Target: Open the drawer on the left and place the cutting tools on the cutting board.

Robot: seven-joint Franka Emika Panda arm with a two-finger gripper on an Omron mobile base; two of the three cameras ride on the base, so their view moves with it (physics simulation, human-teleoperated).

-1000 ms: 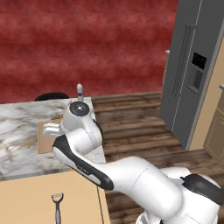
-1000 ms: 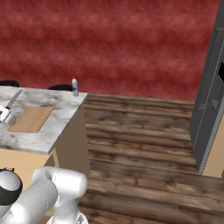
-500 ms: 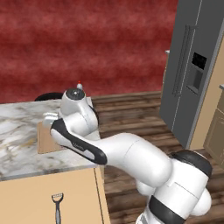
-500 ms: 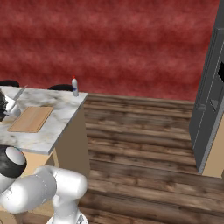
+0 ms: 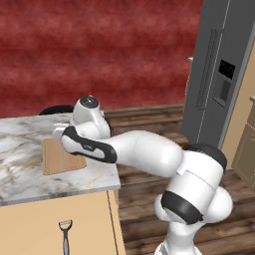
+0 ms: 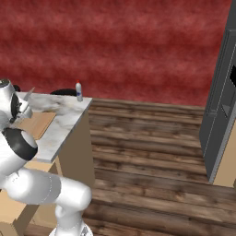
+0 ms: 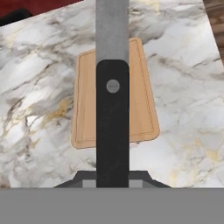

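My gripper [image 7: 112,179] is shut on the knife [image 7: 112,131], one of the cutting tools, by its black handle. The grey blade points away from the hand. It hangs above the cutting board [image 7: 87,103], a light wooden board lying on the marble counter [image 7: 39,65]. In the left base view my hand [image 5: 87,115] hovers over the board [image 5: 57,158], and in the right base view the gripper [image 6: 23,105] holds the blade up beside the board [image 6: 39,124]. The peeler [image 5: 64,236] lies in the open tan drawer [image 5: 30,224] below the counter edge.
A small white bottle [image 6: 79,91] stands at the counter's far corner, with a dark round object [image 5: 56,109] behind it. A grey fridge [image 5: 219,84] stands to the right across the wooden floor [image 6: 147,152]. My own arm spans the counter's right edge.
The arm has stretched out and lifted. The hand has carried the knife up and further in over the counter, above the cutting board. The peeler has not moved.
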